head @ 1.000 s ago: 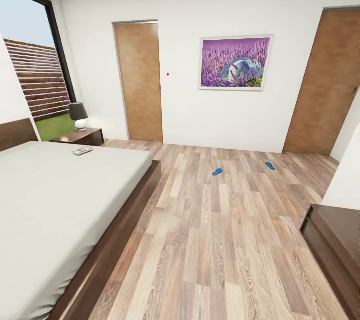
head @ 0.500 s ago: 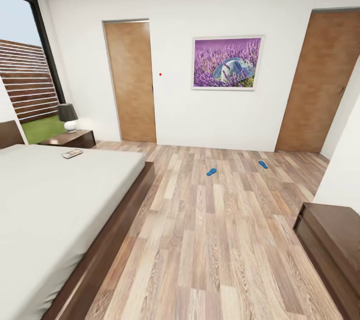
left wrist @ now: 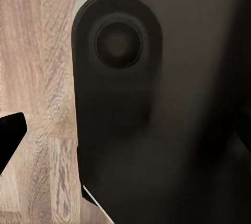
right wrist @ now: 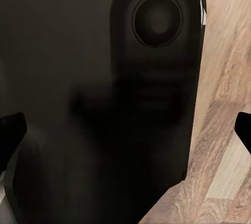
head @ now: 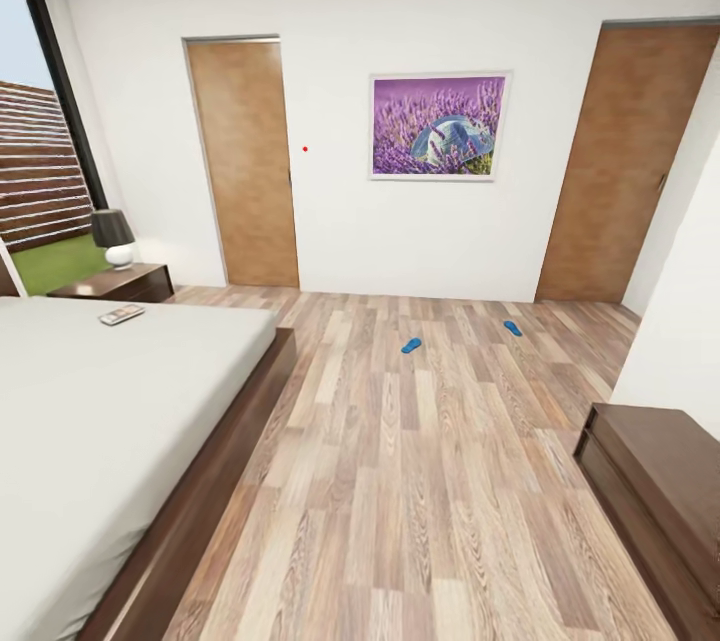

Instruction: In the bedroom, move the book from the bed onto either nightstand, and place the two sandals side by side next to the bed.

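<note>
Bench [head: 655,481] right; lamp [head: 113,236] on nightstand [head: 112,284] beside bed [head: 110,421]

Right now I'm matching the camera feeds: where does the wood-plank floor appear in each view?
Head view: the wood-plank floor fills the middle, between the bed and the dark bench.
Left wrist view: a plank strip beside the dark robot housing.
Right wrist view: planks beside the dark robot housing.
Shared landmark: the pale plank grain.
</note>
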Tool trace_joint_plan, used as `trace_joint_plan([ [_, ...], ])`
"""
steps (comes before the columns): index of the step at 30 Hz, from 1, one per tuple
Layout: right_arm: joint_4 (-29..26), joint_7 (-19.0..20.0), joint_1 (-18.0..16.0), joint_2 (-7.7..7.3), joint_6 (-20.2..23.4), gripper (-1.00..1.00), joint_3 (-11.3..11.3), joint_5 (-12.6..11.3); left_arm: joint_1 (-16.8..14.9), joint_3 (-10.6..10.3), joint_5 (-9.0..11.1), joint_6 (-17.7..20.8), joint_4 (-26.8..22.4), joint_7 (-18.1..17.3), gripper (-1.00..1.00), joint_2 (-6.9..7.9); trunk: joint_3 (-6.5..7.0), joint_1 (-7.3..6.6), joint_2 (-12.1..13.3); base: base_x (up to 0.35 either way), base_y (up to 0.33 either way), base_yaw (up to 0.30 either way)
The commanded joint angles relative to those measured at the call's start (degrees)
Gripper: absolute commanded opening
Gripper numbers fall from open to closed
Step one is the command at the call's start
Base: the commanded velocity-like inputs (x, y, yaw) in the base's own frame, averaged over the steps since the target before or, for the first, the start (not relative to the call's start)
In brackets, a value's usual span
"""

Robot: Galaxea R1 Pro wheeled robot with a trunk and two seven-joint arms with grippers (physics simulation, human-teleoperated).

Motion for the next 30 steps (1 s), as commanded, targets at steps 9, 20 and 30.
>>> trace_joint_plan([
  [9, 0.1, 0.0, -0.1, 0.01, 0.0, 1.00, 0.0, 0.0, 0.0, 0.0, 0.0, -0.6, 0.0, 0.0, 1.00, 0.02, -0.05, 0.01, 0.0, 0.112, 0.000, -0.085],
  [20, 0.1, 0.0, -0.1, 0.00, 0.0, 1.00, -0.1, 0.0, 0.0, 0.0, 0.0, -0.9, 0.0, 0.0, 1.00, 0.06, -0.05, 0.01, 0.0, 0.121, 0.000, -0.081],
  [30, 0.1, 0.0, -0.1, 0.01, 0.0, 1.00, -0.1, -0.1, 0.0, 0.0, 0.0, -1.1, 0.0, 0.0, 1.00, 0.11, -0.05, 0.01, 0.0, 0.137, 0.000, -0.083],
])
